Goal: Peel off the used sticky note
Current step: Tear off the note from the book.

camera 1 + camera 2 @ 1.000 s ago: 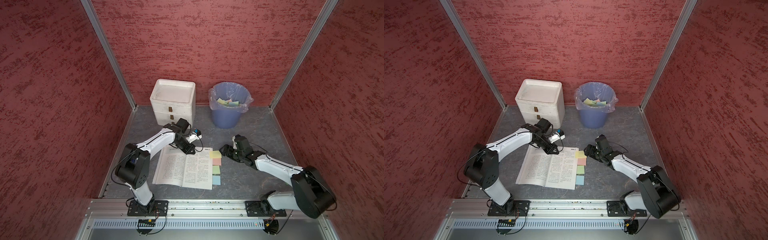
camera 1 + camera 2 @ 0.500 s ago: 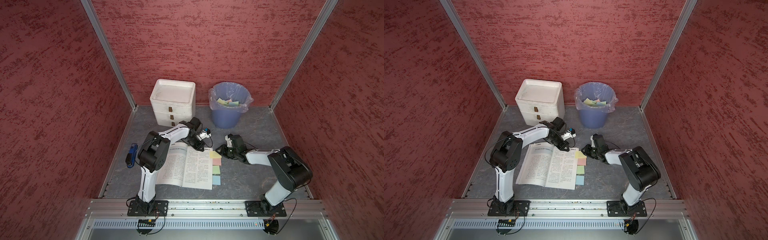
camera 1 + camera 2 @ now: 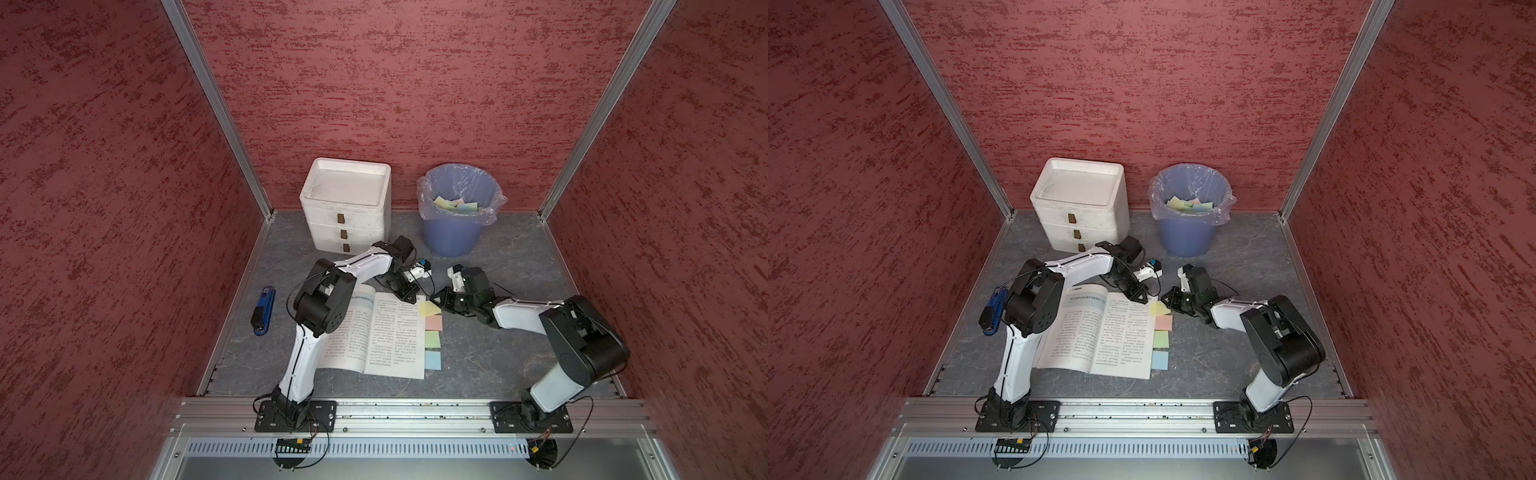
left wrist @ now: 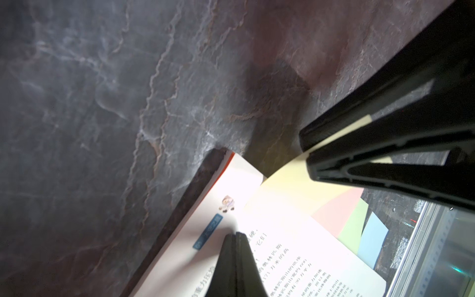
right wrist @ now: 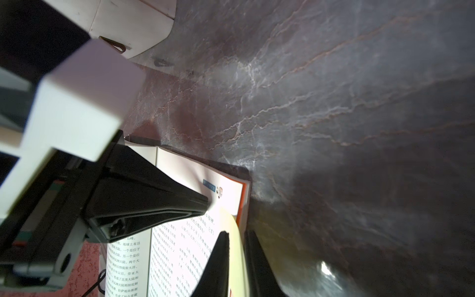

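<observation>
Right claw [image 5: 237, 235], lately apart, now tight on upturned edge of yellow note [image 4: 288, 180]; left claw [image 4: 235, 235] together.

My arms [image 3: 301, 353] are white shells with round black joints [image 3: 318, 313] and thin black cables [image 3: 287, 307]; left claw [image 4: 236, 235] and right claw [image 4: 304, 150], black wedges.

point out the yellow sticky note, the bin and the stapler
yellow sticky note [image 3: 429, 308]: in a top view, middle of its visible face
bin [image 3: 453, 240]: in a top view, its blue outer wall
stapler [image 3: 263, 311]: in a top view, middle of its blue body
</observation>
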Motion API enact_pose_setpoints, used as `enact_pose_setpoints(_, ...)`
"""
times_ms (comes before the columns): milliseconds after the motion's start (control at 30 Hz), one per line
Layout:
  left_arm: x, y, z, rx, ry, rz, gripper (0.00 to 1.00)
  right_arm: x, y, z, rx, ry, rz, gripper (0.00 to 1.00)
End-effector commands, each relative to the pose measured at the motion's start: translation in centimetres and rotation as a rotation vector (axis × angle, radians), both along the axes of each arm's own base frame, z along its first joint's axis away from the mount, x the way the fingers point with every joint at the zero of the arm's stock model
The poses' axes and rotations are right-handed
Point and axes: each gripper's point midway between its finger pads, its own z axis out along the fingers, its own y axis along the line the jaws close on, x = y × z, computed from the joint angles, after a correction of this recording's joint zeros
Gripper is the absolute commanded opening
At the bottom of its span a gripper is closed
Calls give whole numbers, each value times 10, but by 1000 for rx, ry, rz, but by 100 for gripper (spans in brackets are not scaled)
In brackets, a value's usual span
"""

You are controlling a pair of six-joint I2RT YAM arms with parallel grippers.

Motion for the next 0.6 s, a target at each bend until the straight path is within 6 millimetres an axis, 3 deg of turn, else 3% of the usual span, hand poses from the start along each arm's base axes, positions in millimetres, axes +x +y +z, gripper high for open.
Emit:
enact_pose_setpoints(0, -1, -1, -4, 15, -2, -21, 0, -4, 4, 2, -65, -47, 31, 9)
enact_pose_setpoints(567, -2, 3, -20, 53, 15, -21, 0, -19, 11, 12, -334, -289, 117, 0)
